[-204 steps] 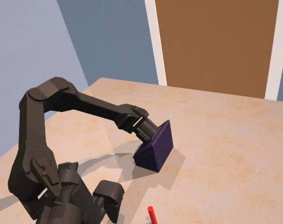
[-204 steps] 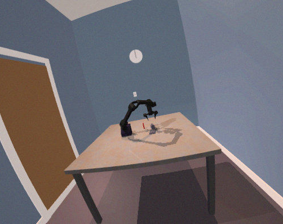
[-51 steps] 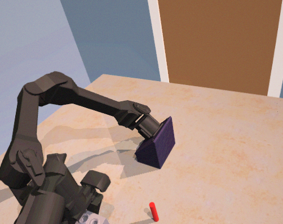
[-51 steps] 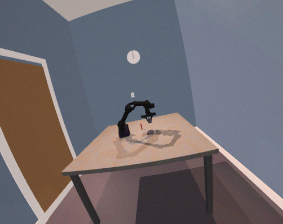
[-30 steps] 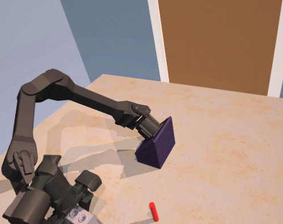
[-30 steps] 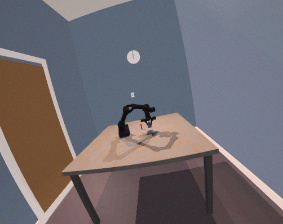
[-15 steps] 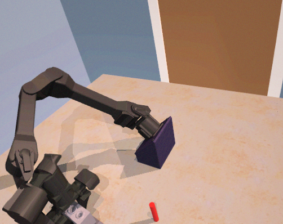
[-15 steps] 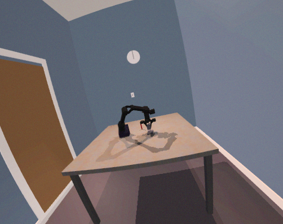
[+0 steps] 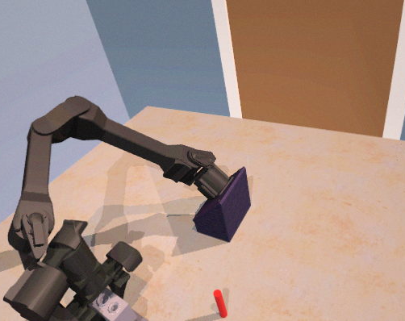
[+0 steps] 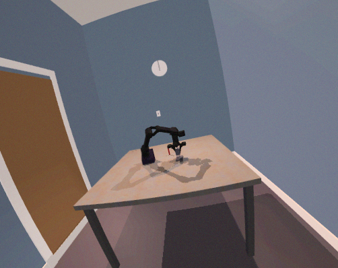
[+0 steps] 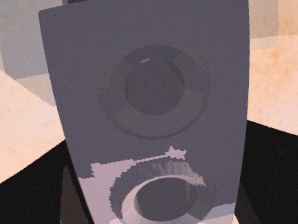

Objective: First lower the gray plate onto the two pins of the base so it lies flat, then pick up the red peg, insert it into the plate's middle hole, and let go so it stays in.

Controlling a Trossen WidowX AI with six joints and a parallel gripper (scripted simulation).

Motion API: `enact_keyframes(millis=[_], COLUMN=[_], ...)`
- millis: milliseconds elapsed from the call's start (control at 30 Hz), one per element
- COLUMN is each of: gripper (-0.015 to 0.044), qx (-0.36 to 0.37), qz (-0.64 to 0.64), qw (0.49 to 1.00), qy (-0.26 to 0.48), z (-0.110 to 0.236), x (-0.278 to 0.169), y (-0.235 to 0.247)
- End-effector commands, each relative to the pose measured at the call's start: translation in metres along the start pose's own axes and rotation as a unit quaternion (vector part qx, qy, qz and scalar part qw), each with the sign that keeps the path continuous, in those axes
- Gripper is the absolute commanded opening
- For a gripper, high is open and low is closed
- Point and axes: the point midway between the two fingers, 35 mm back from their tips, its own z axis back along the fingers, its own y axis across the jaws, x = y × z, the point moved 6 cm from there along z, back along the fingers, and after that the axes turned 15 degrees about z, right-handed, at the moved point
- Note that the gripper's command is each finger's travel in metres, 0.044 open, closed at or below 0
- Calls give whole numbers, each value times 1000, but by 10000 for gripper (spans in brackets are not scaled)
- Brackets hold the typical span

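My gripper (image 9: 103,295) (image 10: 177,147) (image 11: 149,126) is shut on the gray plate (image 9: 123,314) (image 10: 178,152) (image 11: 82,95), with a black finger on each side of it. Two round recessed holes show on the plate in the wrist view; its lower end is cut off there. The gray base (image 10: 180,157) sits on the table below the plate in the exterior view. The gap between plate and base is too small to judge, and the pins are hidden. The red peg (image 9: 220,303) (image 10: 169,151) stands upright on the table, apart from the gripper.
The arm's dark purple mounting block (image 9: 231,214) (image 10: 148,157) stands on the table (image 9: 331,226) (image 10: 132,193), behind the peg in the top view. The arm arches from this block to the gripper. Its shadows fall across the table.
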Motion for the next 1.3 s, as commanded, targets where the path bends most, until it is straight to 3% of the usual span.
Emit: enact_keyframes(millis=[0, 1000, 1267], gripper=[0, 0, 0], qx=[1, 1, 1], qz=[2, 2, -1], qw=[1000, 1000, 1000], qy=[-2, -2, -1], z=[0, -39, -35], x=[0, 2, 2], y=[0, 0, 1])
